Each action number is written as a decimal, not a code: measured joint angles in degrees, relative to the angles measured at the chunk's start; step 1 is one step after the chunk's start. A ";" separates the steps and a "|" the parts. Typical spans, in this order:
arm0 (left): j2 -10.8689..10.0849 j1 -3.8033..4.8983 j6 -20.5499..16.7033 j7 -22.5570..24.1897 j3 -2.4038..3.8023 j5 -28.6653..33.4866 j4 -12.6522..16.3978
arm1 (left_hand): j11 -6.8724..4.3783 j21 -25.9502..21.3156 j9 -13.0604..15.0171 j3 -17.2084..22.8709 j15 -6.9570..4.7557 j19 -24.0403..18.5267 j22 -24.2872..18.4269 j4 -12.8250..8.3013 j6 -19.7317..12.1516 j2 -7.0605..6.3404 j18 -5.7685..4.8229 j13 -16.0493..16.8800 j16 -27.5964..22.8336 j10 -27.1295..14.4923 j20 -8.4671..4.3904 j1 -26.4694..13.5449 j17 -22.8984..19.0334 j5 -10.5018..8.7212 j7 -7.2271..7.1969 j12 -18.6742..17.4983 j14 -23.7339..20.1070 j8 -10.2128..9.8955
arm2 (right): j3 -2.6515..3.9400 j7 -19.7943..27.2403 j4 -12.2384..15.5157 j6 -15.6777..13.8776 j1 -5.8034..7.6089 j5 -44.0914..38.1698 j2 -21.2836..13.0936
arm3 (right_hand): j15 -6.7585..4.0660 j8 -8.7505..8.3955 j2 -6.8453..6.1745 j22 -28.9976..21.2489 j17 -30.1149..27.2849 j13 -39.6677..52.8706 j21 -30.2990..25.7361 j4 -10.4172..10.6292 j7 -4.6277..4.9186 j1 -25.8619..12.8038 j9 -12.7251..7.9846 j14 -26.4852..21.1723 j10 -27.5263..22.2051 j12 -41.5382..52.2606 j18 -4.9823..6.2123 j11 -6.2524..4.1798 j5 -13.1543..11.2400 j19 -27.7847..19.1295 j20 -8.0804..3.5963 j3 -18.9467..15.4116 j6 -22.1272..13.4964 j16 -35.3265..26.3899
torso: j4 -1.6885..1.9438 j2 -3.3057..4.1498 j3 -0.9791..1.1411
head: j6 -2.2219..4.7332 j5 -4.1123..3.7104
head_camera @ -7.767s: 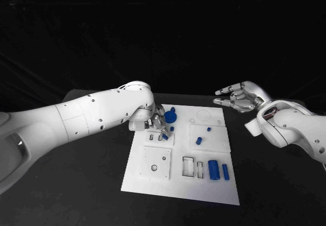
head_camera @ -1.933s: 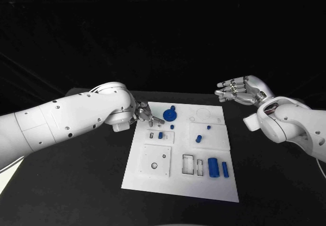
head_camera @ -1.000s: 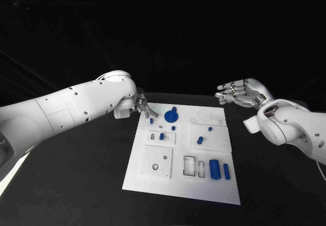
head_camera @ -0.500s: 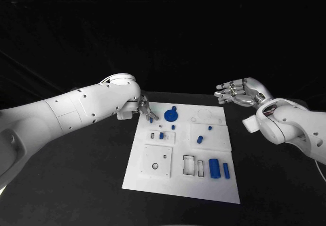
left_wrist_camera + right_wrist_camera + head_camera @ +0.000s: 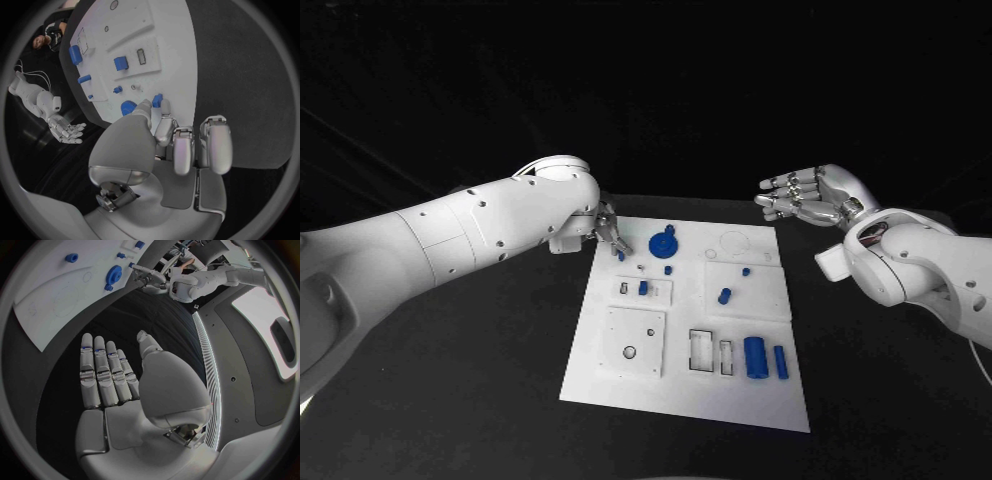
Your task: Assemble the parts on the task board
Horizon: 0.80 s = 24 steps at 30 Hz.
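Observation:
The white task board [image 5: 733,400] lies in the middle of the black table. My left hand [image 5: 603,232] hovers over its far left corner, where thumb and fingertip are close to a small blue peg [image 5: 619,254] [image 5: 157,100] at the board's edge. A blue gear [image 5: 664,241] [image 5: 128,107] sits just right of it. A small blue block [image 5: 643,288] stands in a slot of the small plate. Other blue parts are three short pegs [image 5: 724,297], a thick cylinder [image 5: 753,357] and a bar [image 5: 779,363]. My right hand [image 5: 808,197] [image 5: 119,385] is raised past the far right corner, fingers spread, holding nothing.
Empty rectangular slots [image 5: 701,352] lie beside the cylinder, and a square plate with a round hole [image 5: 630,343] sits at the near left. Black table surface [image 5: 473,380] stretches on both sides of the board.
My left hand has left the slotted plate, where the blue block now stands, and moved to the far left corner. In the last half second it barely shifted. My right hand stays raised.

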 measured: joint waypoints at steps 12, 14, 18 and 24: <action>0.28 0.00 -0.01 -0.08 0.00 -0.03 -0.64 | 0.00 0.00 0.16 1.35 0.00 -0.20 0.00 -0.10 0.19 0.38 0.01 0.02 0.00 0.00 -0.21 0.94 0.00 0.00 -0.22 0.00 0.00 0.24 | 0.00 0.00 0.05 0.05 0.00 0.00 0.01 | 0.00 0.00 0.00 0.00 -0.13 -0.10 0.00 0.00 0.00 0.00 0.00 0.00 0.00 0.00 0.00 0.00 0.00 0.00 0.00 0.00 0.00 0.00 | -0.01 0.02 0.00 | -0.03 -0.04; 0.35 0.00 -0.01 -0.08 0.00 -0.03 -0.72 | 0.00 0.00 0.16 1.41 -0.12 -0.20 0.00 -0.04 0.19 0.38 0.01 0.06 0.00 0.00 -0.21 0.94 0.00 0.00 -0.22 0.00 -0.12 0.24 | 0.00 0.00 0.07 0.06 0.00 0.00 0.02 | 0.00 0.00 0.00 0.00 -0.13 -0.10 0.00 0.00 0.00 0.00 0.00 0.00 0.00 0.00 0.00 0.00 0.00 0.00 0.00 0.00 0.00 0.00 | -0.02 0.04 0.01 | -0.08 -0.05; 0.51 0.00 -0.01 -0.09 0.00 -0.01 -0.95 | 0.00 0.00 0.16 1.41 -0.21 -0.21 0.00 -0.04 0.19 0.38 0.01 0.06 0.00 -0.01 -0.21 0.94 -0.01 0.00 -0.22 0.00 -0.21 0.24 | 0.00 0.00 0.09 0.07 0.00 0.00 0.02 | 0.00 0.00 0.00 0.00 -0.12 -0.10 0.00 0.00 0.00 0.00 0.00 0.00 0.00 0.00 0.00 0.00 0.00 0.00 0.00 0.00 0.00 0.00 | -0.01 0.05 -0.03 | -0.12 -0.05; 0.72 0.00 0.09 -0.11 0.00 0.09 -1.42 | -0.43 0.00 0.22 4.20 -0.43 -0.12 0.00 -0.52 0.05 0.35 0.01 0.05 0.00 -0.01 -0.29 2.95 -0.01 0.11 -0.35 0.00 0.01 0.23 | 0.00 0.01 0.11 0.10 -0.01 0.00 0.03 | 0.00 0.00 0.00 0.00 -0.12 -0.10 0.00 0.00 0.00 0.00 0.00 0.00 0.00 0.00 0.00 0.00 0.20 0.00 0.00 0.00 0.00 0.00 | 0.00 0.05 -0.03 | -0.23 -0.06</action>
